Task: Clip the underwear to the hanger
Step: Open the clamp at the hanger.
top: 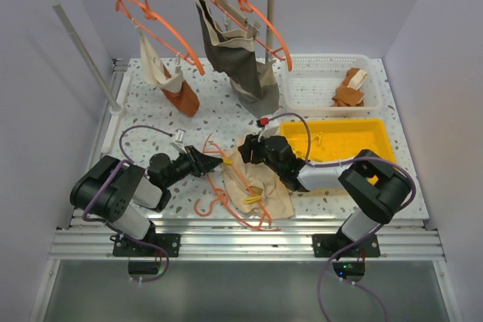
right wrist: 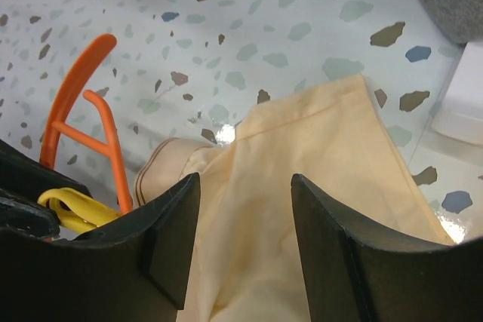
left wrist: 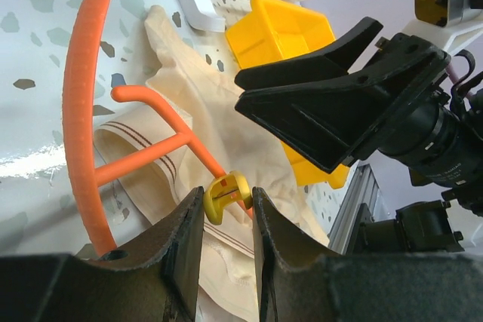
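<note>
Underwear (top: 268, 194) – soft, light, apt to bunch (best pinched at its striped waistband (left wrist: 139, 129)) – is lying under the hanger (left wrist: 79, 111) toward six o'clock on the table (top: 151, 111), while the left gripper (left wrist: 226, 213) is squeezing a yellow clip (left wrist: 225, 194) and the right gripper (right wrist: 245, 182) is hovering half-open, empty.

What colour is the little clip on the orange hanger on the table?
The clip is yellow, clearest in the left wrist view.

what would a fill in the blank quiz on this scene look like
The clip between the left gripper's fingers is coloured ___. The right gripper hovers over the underwear with its jaws ___. The hanger lying on the underwear is coloured ___.
Missing words: yellow; open; orange.
</note>
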